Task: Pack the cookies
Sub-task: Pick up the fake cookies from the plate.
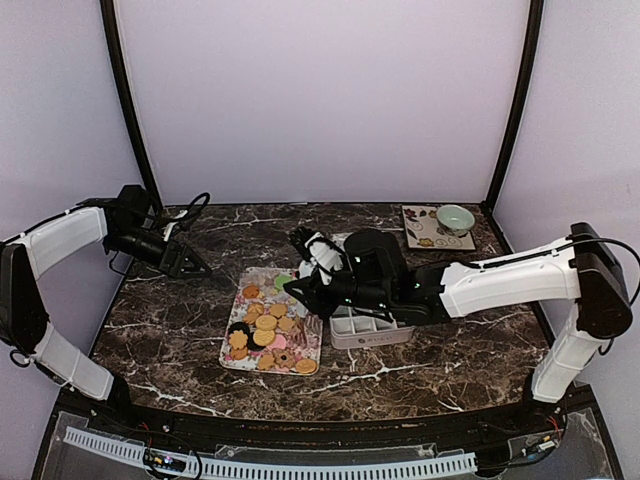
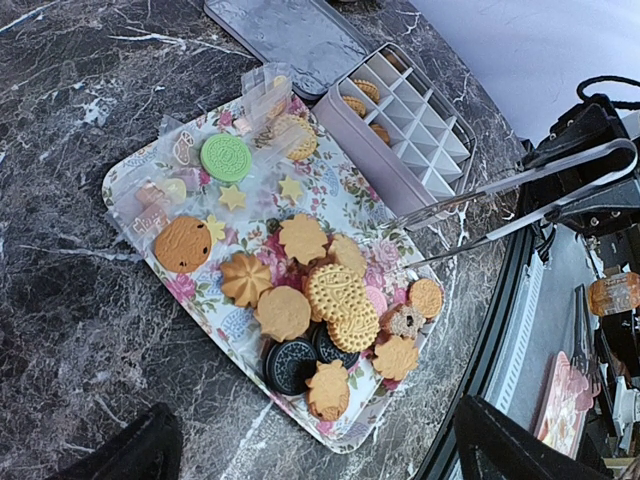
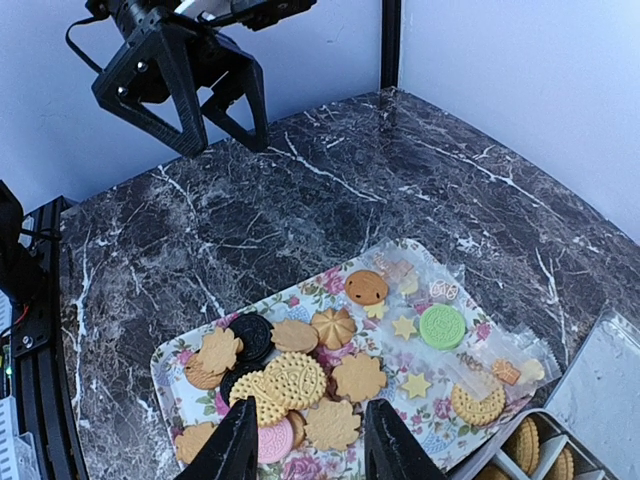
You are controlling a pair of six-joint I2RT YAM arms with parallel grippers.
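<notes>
The cookies (image 1: 265,325) lie heaped on a floral tray (image 1: 228,362): tan round and flower shapes, dark sandwich ones, a pink one and a green one (image 2: 227,157). My right gripper (image 1: 297,290) hangs partly open and empty well above the tray. A compartment box (image 1: 370,328) beside the tray holds a few cookies (image 2: 355,100). My left gripper (image 1: 190,265) is open and empty, off to the tray's far left, and it also shows in the right wrist view (image 3: 215,110).
My right gripper's fingers reach over the tray's edge by the box. The box's lid (image 2: 290,35) lies beyond the box. Clear wrappers (image 2: 150,210) sit on the tray's far end. A green bowl (image 1: 455,217) stands on a mat at the back right.
</notes>
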